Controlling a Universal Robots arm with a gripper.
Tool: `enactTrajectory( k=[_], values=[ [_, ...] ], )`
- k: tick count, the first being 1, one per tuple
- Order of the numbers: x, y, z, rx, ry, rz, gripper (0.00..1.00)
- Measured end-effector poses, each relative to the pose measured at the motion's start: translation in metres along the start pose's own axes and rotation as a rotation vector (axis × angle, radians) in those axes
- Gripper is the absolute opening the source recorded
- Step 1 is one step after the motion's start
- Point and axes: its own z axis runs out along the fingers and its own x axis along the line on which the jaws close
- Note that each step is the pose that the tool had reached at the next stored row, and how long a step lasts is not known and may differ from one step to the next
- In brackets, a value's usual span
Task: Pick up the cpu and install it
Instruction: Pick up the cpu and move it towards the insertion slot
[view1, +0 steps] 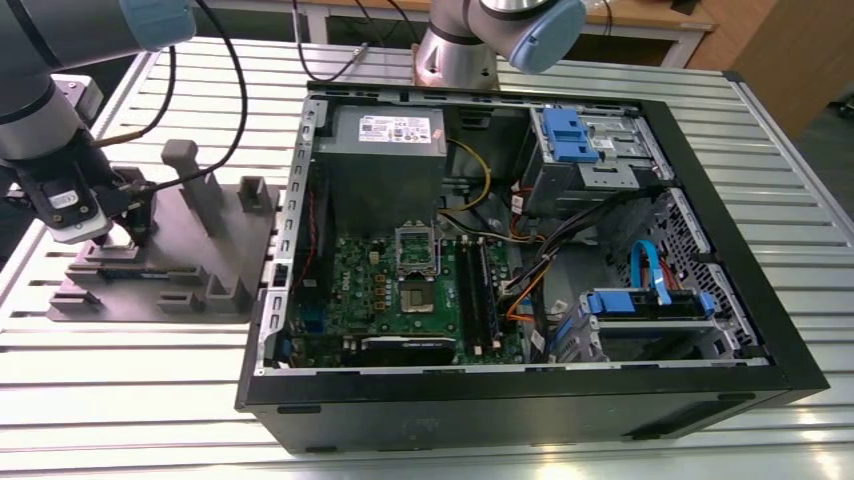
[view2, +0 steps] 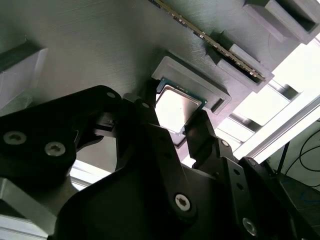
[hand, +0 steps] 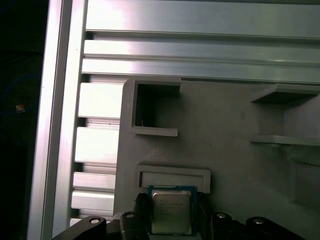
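Silvery, the cpu (hand: 171, 210) is nested in the grey plate (view1: 214, 292) at nine o'clock from the computer case (view1: 534, 400), the gripper (view1: 118, 238) set around it; the jaws are part shut, and it could be tipped if pinched crooked.

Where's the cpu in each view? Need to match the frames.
Second wrist view: the small flat silvery square cpu lies on the grey moulded plate, against a raised grey ledge.
First wrist view: cpu beside the same ledge.
Exterior view: cpu hidden beneath the arm's end effector, low over the plate at the exterior view's left.
Shared landmark: the grey moulded plate.
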Motion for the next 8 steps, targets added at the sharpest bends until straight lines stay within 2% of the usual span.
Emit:
enactTrajectory(
  k=[4,5,8],
  values=[
    [0.0000,0.0000,0.0000,-0.0002,0.0000,0.000,0.51],
    [0.0000,0.0000,0.0000,-0.0002,0.0000,0.000,0.57],
    [0.0000,0.0000,0.0000,-0.0002,0.0000,0.000,0.57]
  ],
)
